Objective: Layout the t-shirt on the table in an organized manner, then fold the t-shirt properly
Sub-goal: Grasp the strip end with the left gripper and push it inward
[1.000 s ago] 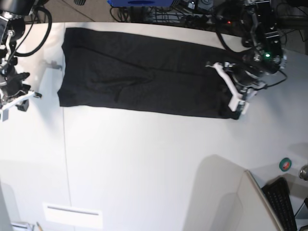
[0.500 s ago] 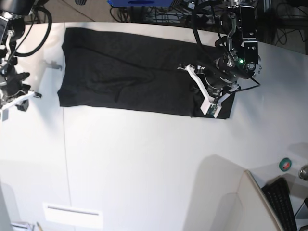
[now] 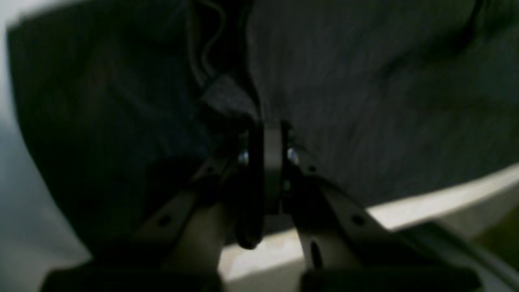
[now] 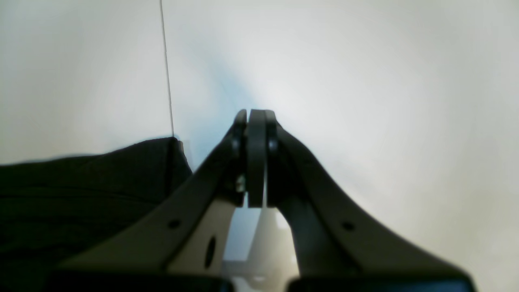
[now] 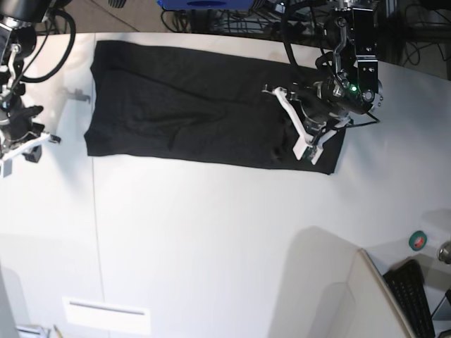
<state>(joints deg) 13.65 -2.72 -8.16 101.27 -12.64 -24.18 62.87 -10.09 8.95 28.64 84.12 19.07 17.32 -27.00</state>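
The base view looks down on the whole bench [image 5: 211, 239]; each wrist view sits close behind its end effector, sharing the t-shirt [image 5: 190, 105].

Beyond the far edge of the tabletop [image 5: 211, 253] we note a tangle of dark cables [image 5: 232, 21] and a blue object [image 5: 204, 4] on a brownish floor. At the near right corner we log a pale angled panel [image 5: 331, 296], a black keyboard [image 5: 412, 299] and a small green-and-red roll [image 5: 418, 241]. Near the near left corner lies a white label [image 5: 106, 315]. Light is even, with soft shadows.
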